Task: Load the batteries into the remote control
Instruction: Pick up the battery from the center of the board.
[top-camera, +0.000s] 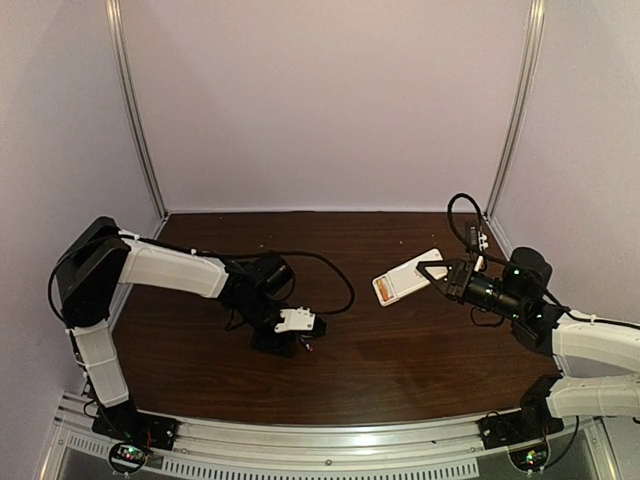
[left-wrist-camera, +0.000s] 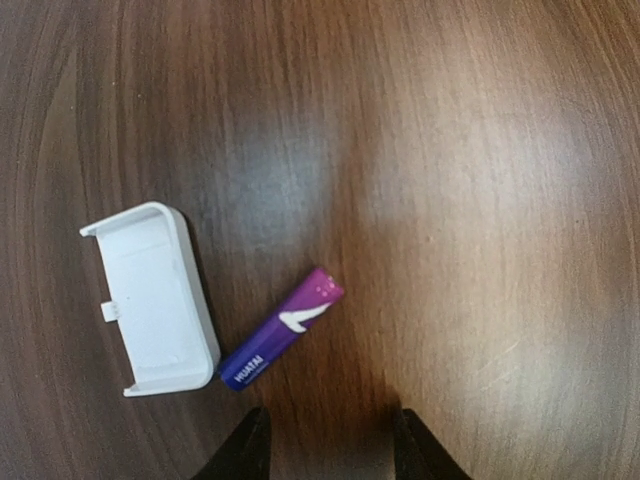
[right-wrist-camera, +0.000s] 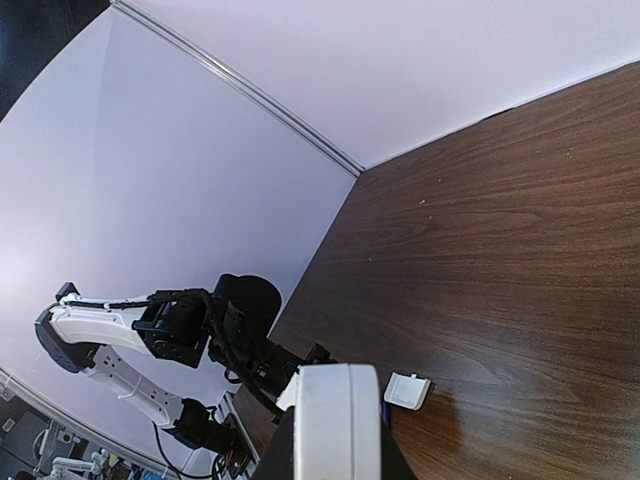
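Right gripper (top-camera: 445, 275) is clamping the remote control (top-camera: 408, 276) aloft right of centre, orange battery (top-camera: 384, 291) apparently seated; purple battery (left-wrist-camera: 282, 329) is lying unloaded lower left beside the cover (left-wrist-camera: 155, 300), left gripper (left-wrist-camera: 333, 442) hovering nearby, jaws apart, empty.

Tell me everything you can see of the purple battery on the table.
The purple battery is a slim glossy cylinder with a white swoosh and white lettering on its wrap, paler purple at one end. It lies flat and diagonal on the dark wood table, ungripped. Its lettered end sits at a corner of the white cover, possibly touching it. The open left end effector hovers close by, not touching it.
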